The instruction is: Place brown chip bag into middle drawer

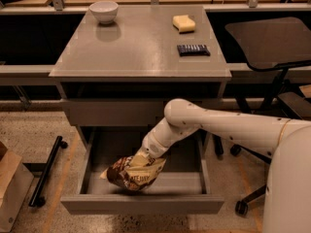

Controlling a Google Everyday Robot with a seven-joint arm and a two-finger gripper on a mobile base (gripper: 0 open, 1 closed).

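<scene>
Camera view, lower centre of frame: the gripper is letting go of the cream-yellow top of the bag, which hangs tilted inside the open drawer, over its left half and near the front panel. White lettering on the bag's dark brown face is too blurred to read. On the table above, a bowl sits upper left and a sponge upper right. A dark blue bar lies below the sponge, its print unreadable.

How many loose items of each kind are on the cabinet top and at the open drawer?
White bowl: 1
Yellow sponge: 1
Dark blue bar wrapper: 1
Brown chip bag, being released by the end effector over the middle drawer: 1
Total: 4
</scene>
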